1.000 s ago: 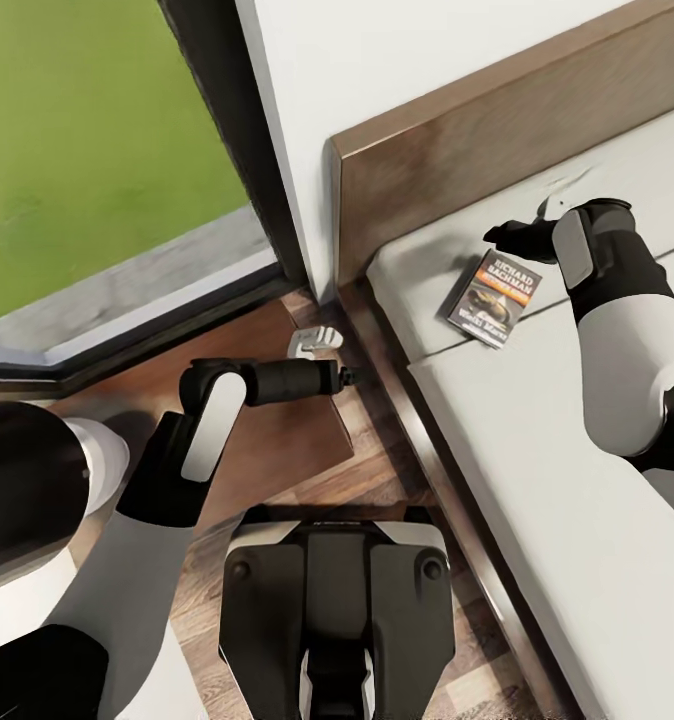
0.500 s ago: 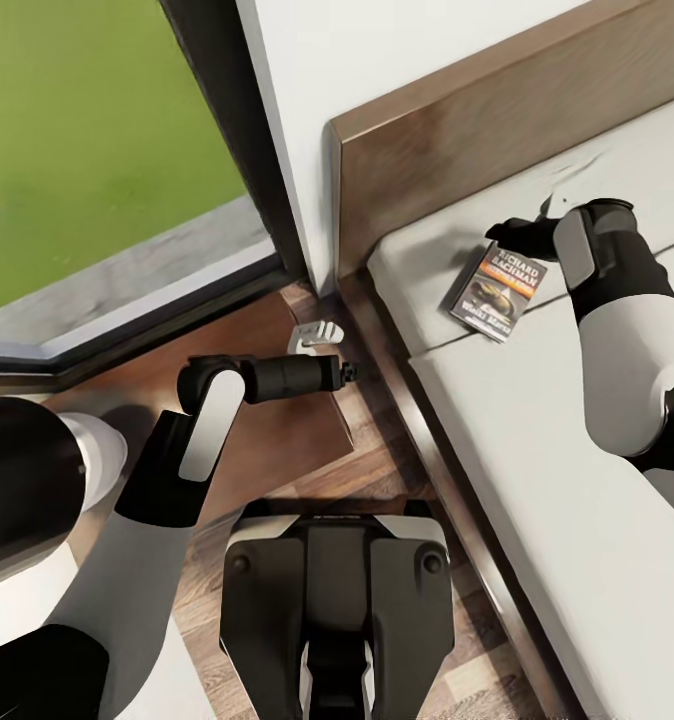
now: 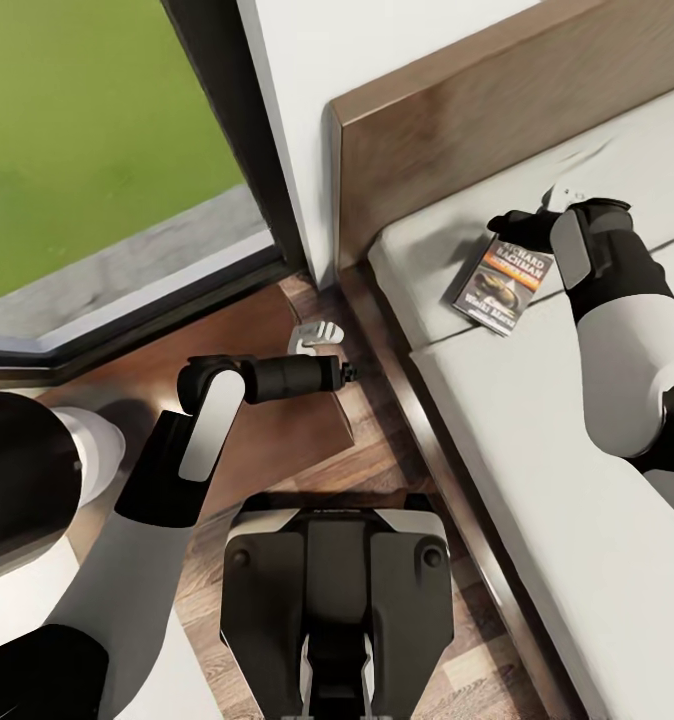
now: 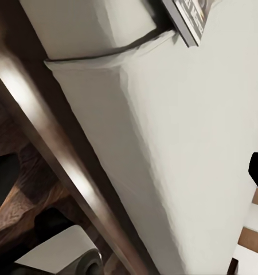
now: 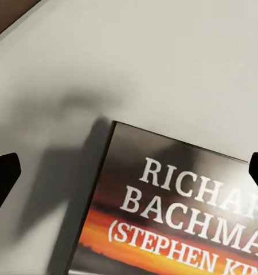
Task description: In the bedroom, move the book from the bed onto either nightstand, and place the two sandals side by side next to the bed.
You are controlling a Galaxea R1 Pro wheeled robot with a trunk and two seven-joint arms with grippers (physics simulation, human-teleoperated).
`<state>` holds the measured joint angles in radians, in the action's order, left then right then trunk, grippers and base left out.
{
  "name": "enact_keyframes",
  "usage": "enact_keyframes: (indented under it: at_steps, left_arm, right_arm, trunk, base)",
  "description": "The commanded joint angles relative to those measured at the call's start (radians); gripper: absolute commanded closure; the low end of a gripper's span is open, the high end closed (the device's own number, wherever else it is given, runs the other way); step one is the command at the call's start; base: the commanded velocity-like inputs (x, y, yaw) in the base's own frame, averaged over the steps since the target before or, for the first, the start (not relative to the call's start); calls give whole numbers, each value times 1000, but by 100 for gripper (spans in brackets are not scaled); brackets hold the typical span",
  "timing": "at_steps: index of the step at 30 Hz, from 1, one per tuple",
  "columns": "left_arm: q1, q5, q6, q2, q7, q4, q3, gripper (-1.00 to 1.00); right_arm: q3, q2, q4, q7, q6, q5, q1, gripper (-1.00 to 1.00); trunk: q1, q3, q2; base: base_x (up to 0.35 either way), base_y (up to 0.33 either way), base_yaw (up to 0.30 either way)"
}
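Note:
The book (image 3: 500, 282) lies flat on the bed (image 3: 537, 450) near the dark headboard, its grey cover with an orange band facing up. My right gripper (image 3: 512, 230) hovers open just over the book's top edge. In the right wrist view the book (image 5: 180, 212) lies between and below the two spread dark fingertips (image 5: 3, 172). My left gripper (image 3: 315, 338) is open above the nightstand (image 3: 277, 430), beside the bed frame. The left wrist view looks along the mattress side, with the book (image 4: 189, 20) at its far end. The sandals are out of view.
The nightstand stands between the bed's dark wooden side rail (image 3: 427, 440) and a tall dark-framed window (image 3: 87, 140) showing green grass. A white wall (image 3: 307, 60) meets the headboard (image 3: 457, 130). Pale wood floor (image 3: 397, 470) shows by my base.
The whole view has shifted slightly. My right gripper has closed in on the book and now overlaps its top edge. The left arm has hardly moved.

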<state>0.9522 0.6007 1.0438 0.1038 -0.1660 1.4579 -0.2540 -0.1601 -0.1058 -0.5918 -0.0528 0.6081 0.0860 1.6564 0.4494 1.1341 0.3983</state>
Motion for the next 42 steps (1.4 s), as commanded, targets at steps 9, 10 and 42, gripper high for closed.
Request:
enact_keyframes:
  at_steps: [9,10,42]
  left_arm:
    - [0,-10,3,-1,-10,-1,1,-100]
    - [0,-10,3,-1,-10,-1,1,-100]
    - [0,-12,3,-1,-9,-5,1,-100]
  right_arm:
    - [9,1,-2,-4,-15,8,0,-100]
    - [13,1,-1,-4,-26,8,0,-100]
    - [66,-8,3,4,-231,5,-3,-100]
  trunk:
    - [1,15,2]
    - [1,17,2]
    - [1,68,2]
  base:
    - [0,0,0]
    - [0,0,0]
    - [0,0,0]
